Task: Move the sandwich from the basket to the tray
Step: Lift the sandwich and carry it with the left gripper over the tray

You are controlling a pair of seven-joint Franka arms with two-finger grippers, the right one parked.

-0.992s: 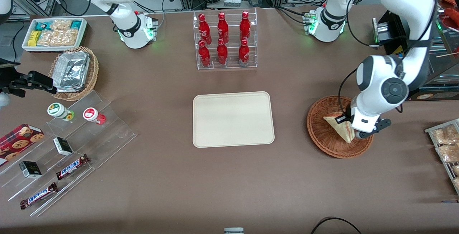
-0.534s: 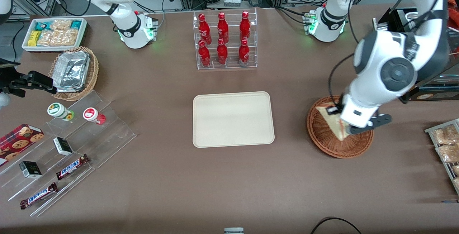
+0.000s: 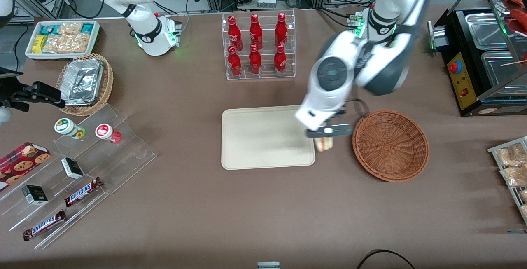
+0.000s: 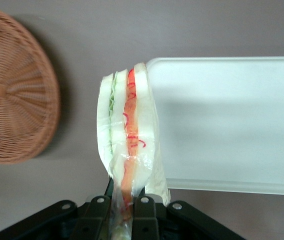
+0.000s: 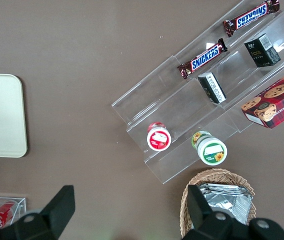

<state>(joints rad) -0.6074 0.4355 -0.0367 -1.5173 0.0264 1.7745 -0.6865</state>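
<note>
The sandwich [image 3: 324, 143], a wedge of white bread in clear wrap with red-orange and green layers, hangs in the air between the basket and the tray. My left gripper [image 3: 327, 131] is shut on it, pinching the wrap and the wedge's narrow end [image 4: 126, 135] between its fingers [image 4: 144, 212]. It hovers at the tray's [image 3: 263, 137] edge nearest the basket. The reddish-brown wicker basket [image 3: 390, 145] holds nothing. In the left wrist view the cream tray [image 4: 232, 120] and the basket [image 4: 11, 105] lie on either side of the sandwich.
A clear rack of red bottles [image 3: 259, 46] stands farther from the front camera than the tray. Toward the parked arm's end are a stepped acrylic stand with snacks [image 3: 78, 166], a tan foil basket [image 3: 84, 81] and a white bin [image 3: 61, 38]. A black machine [image 3: 473, 54] stands toward the working arm's end.
The gripper lifted the sandwich out of the basket and carried it sideways to the tray's edge. The basket is left empty.
</note>
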